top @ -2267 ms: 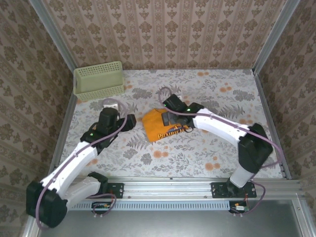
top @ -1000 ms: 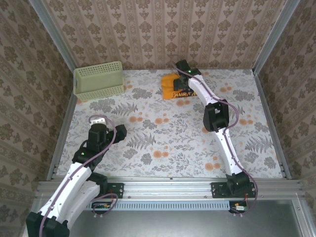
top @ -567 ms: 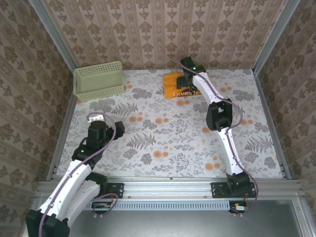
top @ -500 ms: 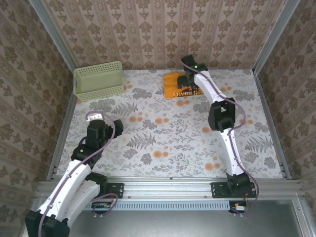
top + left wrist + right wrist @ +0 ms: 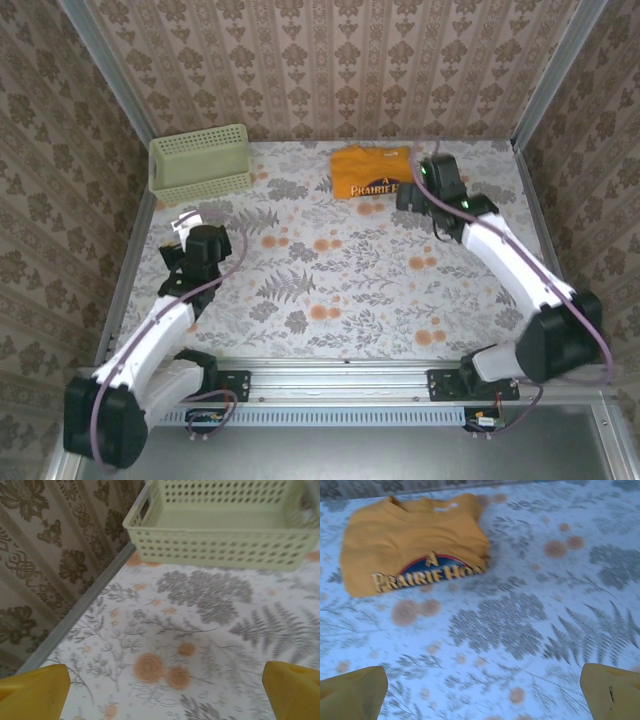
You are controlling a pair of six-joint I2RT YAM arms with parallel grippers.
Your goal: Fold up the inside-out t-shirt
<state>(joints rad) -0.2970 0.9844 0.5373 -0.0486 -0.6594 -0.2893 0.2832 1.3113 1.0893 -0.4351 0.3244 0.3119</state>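
The yellow t-shirt [image 5: 372,172] lies folded at the top middle of the desk [image 5: 340,270], the left end effector [image 5: 183,228] and right end effector [image 5: 410,195] hang wide open and empty, and the nearby right one could bump the shirt and mess up the fold.

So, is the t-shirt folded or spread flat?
Folded: the t-shirt lies as a compact rectangle, no sleeves sticking out, printed lettering along its near edge.

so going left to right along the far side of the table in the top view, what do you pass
pale green basket -> orange t-shirt -> right gripper
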